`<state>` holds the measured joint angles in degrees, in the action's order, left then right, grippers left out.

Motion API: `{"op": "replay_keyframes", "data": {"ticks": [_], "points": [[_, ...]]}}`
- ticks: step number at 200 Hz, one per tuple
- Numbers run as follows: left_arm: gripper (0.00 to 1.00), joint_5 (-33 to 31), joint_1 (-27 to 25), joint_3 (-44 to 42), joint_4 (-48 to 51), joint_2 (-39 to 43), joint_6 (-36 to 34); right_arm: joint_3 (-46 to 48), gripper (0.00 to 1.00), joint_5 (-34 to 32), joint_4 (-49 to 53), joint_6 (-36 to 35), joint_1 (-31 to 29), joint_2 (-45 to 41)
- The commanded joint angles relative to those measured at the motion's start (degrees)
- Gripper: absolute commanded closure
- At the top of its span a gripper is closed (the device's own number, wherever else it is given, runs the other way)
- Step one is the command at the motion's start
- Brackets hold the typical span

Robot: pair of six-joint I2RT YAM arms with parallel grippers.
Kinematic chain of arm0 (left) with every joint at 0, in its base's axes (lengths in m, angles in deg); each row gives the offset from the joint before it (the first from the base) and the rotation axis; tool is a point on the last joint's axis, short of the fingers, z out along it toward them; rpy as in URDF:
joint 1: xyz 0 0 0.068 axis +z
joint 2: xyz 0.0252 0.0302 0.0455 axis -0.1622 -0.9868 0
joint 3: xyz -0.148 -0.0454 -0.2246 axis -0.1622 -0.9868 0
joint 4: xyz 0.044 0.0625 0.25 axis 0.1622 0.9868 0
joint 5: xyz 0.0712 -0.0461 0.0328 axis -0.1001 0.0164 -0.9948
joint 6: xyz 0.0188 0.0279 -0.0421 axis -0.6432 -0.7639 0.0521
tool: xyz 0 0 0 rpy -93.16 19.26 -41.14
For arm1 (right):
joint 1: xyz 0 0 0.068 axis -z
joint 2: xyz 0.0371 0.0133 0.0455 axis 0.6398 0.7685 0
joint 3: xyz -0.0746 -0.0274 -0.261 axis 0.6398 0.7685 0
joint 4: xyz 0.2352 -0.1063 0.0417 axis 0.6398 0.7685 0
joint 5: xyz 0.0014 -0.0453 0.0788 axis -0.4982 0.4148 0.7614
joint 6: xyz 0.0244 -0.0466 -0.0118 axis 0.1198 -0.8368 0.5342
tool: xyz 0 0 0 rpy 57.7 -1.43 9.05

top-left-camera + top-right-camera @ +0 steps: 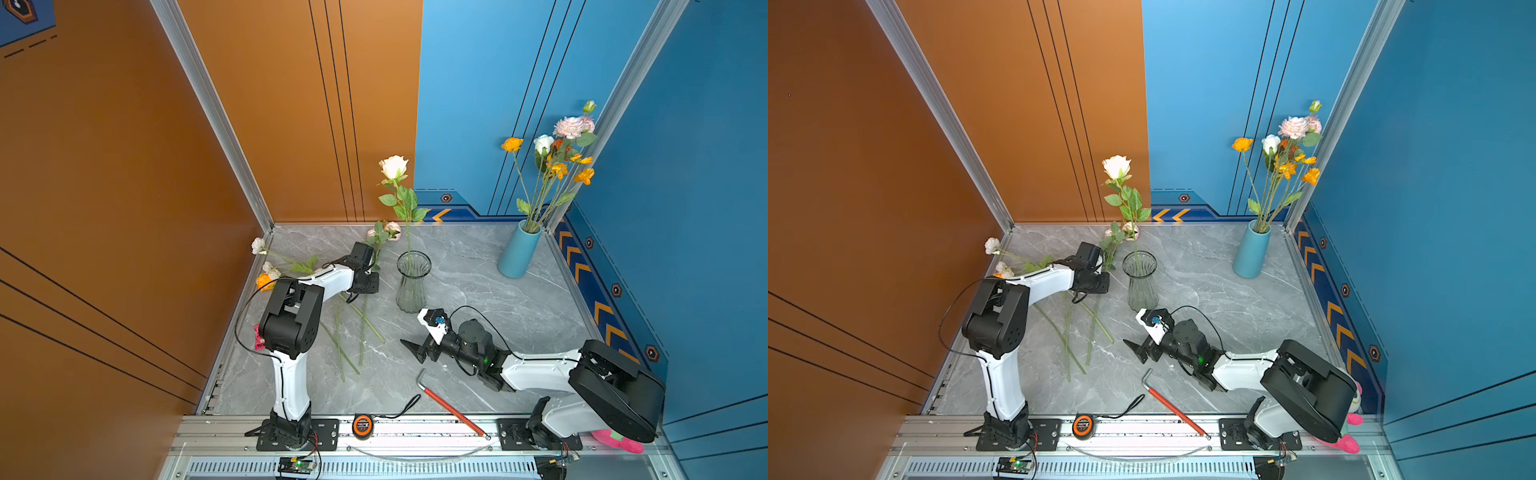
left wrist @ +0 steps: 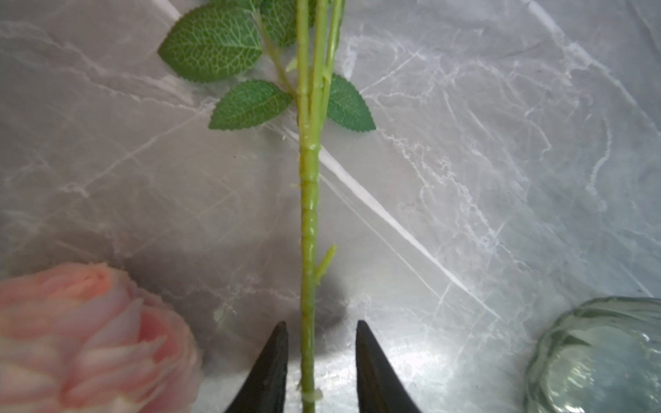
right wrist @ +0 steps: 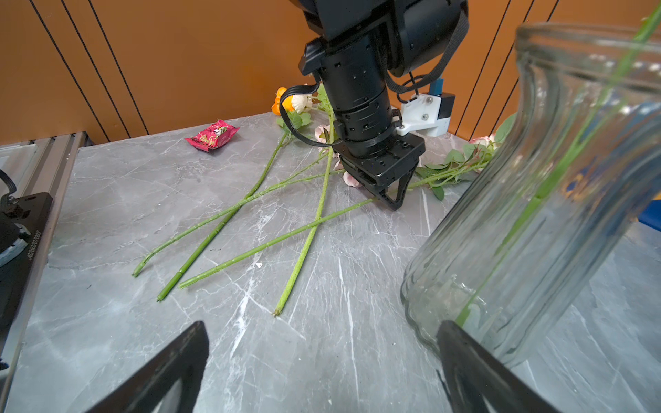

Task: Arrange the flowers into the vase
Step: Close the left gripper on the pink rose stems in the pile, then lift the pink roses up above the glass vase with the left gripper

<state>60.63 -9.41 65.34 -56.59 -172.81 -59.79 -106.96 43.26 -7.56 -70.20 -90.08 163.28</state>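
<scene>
**Inspector:** 4 logged as loose stems of the flowers (image 3: 316, 224), lying crossed on the table (image 3: 357, 357) at centre-left of the right wrist view. Found 1 more, a cream rose (image 1: 393, 167), standing in the glass vase (image 1: 412, 282) at mid-frame in a top view.

**Operator:** Noted. Status of the left gripper (image 2: 321, 323)?

**Inspector:** Seen at bottom centre of the left wrist view, straddling 1 stem (image 2: 308, 221). Jaws narrow but not clamped, with a gap on both sides, wider on the right. Nothing held.

**Operator:** And the right gripper (image 3: 322, 325)?

**Inspector:** Spread wide and empty, low in the right wrist view, near the vase base. Not touching.

**Operator:** Recommendations?

**Inspector:** Judged as the grasp step.
- Centre on the stem before closing, to avoid pushing it sideways.
- Pinch firmly; expect twisting from so thin a stem.
- Lift straight, clear of the pink bloom (image 2: 89, 339) at lower left and of the 1 stem crossing it.
- Tip upright, lead with the cut end, and enter the vase mouth without knocking the rose.
- Consider steadying the vase with the right gripper.
</scene>
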Motion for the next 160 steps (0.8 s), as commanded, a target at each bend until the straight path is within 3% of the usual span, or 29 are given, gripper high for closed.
{"op": "replay_keyframes", "data": {"ticks": [1, 37, 128, 160], "points": [[0.75, -0.8, 0.5, 1.6, 1.7, -1.6, -0.4, -1.5, 0.0, -1.6, 0.8, -1.0, -0.3, -1.3], [1.0, -0.8, 0.5, 1.3, 3.0, 0.2, -0.7, -1.4, 0.0, -1.9, 1.5, -1.3, -0.2, -1.9], [1.0, -4.8, 3.8, -6.9, 5.0, 24.8, 0.6, -1.1, 0.0, -1.3, 1.6, -1.0, 0.4, -2.7], [1.0, -12.7, 3.8, -8.5, 5.0, 35.1, 1.1, -0.8, 0.0, -1.0, 1.3, -0.6, 0.5, -3.1]]}}
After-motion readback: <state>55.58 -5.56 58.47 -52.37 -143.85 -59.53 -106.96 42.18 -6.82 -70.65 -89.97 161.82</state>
